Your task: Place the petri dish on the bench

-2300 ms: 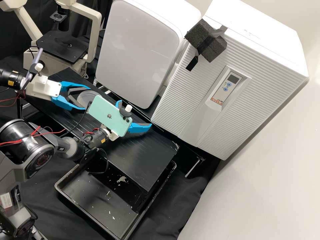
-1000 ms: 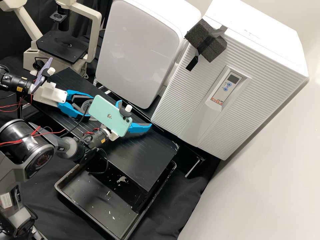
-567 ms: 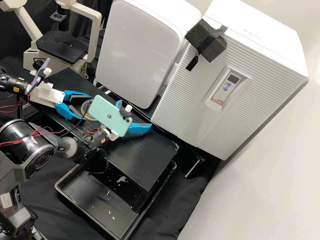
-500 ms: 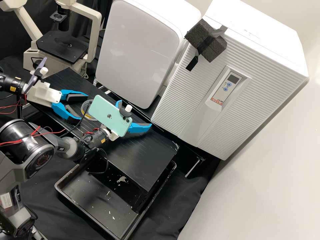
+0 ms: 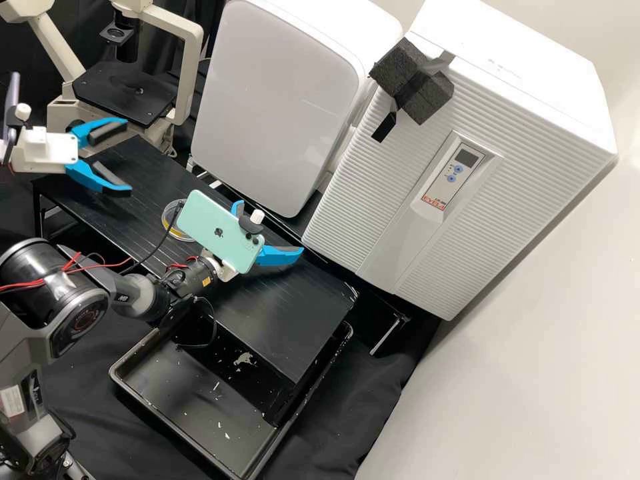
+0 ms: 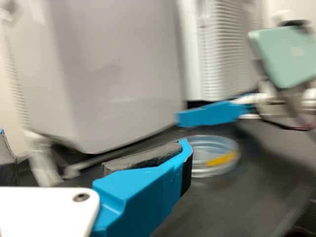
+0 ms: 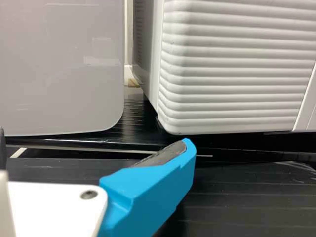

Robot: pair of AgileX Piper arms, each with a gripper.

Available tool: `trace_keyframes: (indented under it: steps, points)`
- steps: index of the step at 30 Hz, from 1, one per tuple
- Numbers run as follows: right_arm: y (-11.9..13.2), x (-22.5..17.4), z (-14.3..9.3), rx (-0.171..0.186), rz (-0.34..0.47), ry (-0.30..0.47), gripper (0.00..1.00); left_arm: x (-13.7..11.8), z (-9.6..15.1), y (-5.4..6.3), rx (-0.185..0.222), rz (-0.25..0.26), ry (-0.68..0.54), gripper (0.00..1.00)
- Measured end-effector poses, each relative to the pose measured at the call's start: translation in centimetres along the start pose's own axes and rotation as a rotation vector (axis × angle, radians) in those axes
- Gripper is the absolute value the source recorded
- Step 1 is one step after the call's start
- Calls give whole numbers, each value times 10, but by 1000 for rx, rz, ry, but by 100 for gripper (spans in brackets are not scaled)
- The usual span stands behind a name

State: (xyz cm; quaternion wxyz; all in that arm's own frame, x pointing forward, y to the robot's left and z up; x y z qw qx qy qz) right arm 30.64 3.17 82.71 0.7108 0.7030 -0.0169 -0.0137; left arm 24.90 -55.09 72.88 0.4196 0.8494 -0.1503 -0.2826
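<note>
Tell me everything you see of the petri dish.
The petri dish is round, shallow and see-through, apparently plastic or glass, with a low wall and a yellow strip towards one side. It lies flat on the black bench, partly hidden behind the phone in the high view. The left pincer stands open, away from it. Whether a lid is on, I can't tell.

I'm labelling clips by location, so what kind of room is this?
Probably a laboratory: a microscope stands beyond the bench, a petri dish lies on it, and a white cabinet has a control panel.
</note>
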Motion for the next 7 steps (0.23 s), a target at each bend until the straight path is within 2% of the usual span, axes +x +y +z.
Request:
trace_keyframes:
  steps: [5,7]
  points:
    - [0,0,0,0,0,0,100,-12,-13,-1,41,41,148,100]
    - [0,0,0,0,0,0,100,-15,-19,-2,23,44,212,100]
